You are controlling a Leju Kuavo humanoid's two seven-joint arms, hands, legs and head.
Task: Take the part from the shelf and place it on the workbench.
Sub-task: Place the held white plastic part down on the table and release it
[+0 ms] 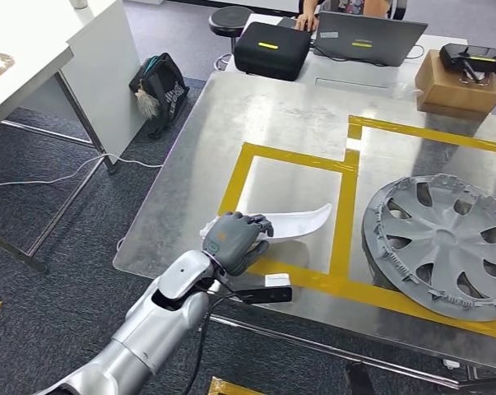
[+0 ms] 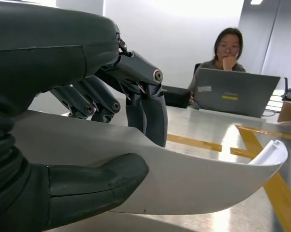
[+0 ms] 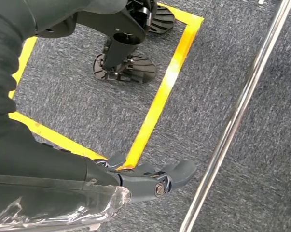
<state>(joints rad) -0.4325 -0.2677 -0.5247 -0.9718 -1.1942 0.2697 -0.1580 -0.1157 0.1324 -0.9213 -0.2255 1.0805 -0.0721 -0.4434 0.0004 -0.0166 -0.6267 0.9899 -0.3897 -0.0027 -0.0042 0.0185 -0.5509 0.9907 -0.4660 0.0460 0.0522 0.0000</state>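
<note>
Presently left hand grips the white part inside the near yellow-taped square on the workbench. Grey hubcap sits right; right hand hangs with fingers extended, holding nothing

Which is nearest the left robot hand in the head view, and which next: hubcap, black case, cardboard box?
From the left robot hand, holding the white part:
1. Hubcap, to its right on the workbench.
2. Black case, at the far edge.
3. Cardboard box, far right corner.
</note>
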